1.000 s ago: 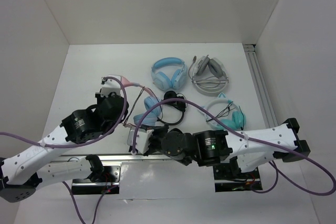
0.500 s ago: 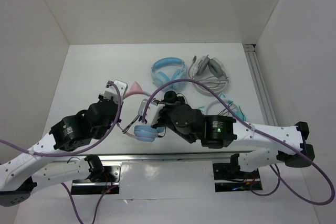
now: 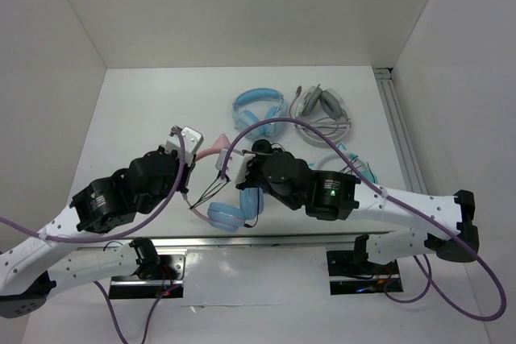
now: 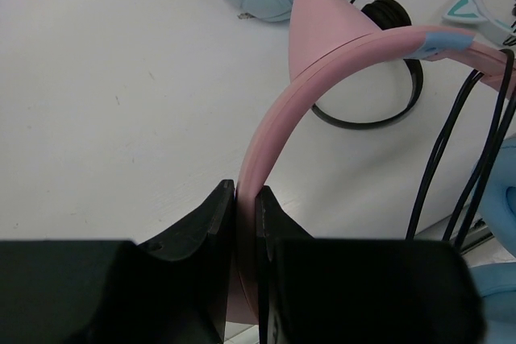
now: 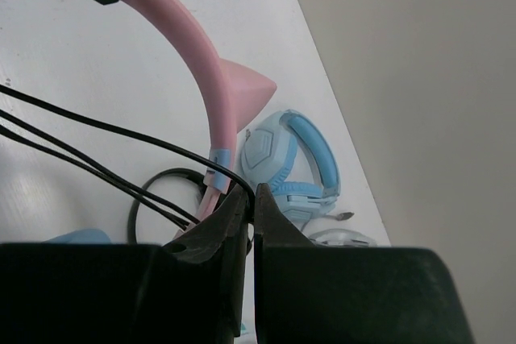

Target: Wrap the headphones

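Note:
The headphones have a pink cat-eared headband and light blue ear cups, and they sit between my arms near the table's front. My left gripper is shut on the headband, which shows in the left wrist view between my fingertips. My right gripper is shut on the thin dark cable just beside the headband. Several cable strands run across below the band. In the right wrist view the gripper pinches the cable at its fingertips.
All-blue headphones and grey-white headphones lie at the back. Teal-cupped cat-ear headphones lie right of centre, partly behind my right arm. A pair of black headphones lies just behind the pink headband. A metal rail runs along the right side.
My right arm moved toward the back, carrying the cable with it. My left arm moved a little right and toward the front with the headband. The ear cups shifted toward the front.

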Action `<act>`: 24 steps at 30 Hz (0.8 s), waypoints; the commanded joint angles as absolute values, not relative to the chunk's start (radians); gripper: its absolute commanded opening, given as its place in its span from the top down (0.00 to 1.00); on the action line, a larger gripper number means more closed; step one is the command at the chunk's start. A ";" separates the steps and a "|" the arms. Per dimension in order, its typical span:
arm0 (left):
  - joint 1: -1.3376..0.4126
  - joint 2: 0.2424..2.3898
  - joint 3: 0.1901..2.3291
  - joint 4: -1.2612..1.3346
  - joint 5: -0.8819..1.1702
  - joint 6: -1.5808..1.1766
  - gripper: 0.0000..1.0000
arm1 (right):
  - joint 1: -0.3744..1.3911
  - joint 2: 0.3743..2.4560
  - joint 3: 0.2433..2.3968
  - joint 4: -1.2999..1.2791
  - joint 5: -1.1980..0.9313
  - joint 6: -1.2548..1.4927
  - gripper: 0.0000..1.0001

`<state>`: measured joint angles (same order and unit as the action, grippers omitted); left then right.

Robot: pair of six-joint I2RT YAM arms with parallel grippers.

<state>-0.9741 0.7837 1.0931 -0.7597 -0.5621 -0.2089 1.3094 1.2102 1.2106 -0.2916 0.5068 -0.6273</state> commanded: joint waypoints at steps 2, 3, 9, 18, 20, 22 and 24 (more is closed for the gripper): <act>-0.980 0.759 1.158 -0.761 -0.519 -0.199 1.00 | 1.276 1.140 1.180 -0.224 0.534 -0.640 1.00; -0.980 0.750 1.167 -0.761 -0.518 -0.210 1.00 | 1.267 1.140 1.180 -0.224 0.534 -0.640 1.00; -0.980 0.750 1.198 -0.781 -0.518 -0.228 1.00 | 1.267 1.131 1.169 -0.224 0.525 -0.618 1.00; -0.980 0.759 1.250 -0.813 -0.543 -0.247 1.00 | 1.227 1.112 1.150 -0.213 0.525 -0.600 0.87; -0.980 0.768 1.250 -0.822 -0.555 -0.247 1.00 | 1.218 1.112 1.141 -0.213 0.525 -0.600 0.80; -0.980 0.769 1.250 -0.822 -0.555 -0.256 1.00 | 1.209 1.112 1.141 -0.213 0.525 -0.591 0.76; -0.980 0.769 1.241 -0.822 -0.555 -0.256 1.00 | 1.195 1.112 1.141 -0.204 0.525 -0.591 0.70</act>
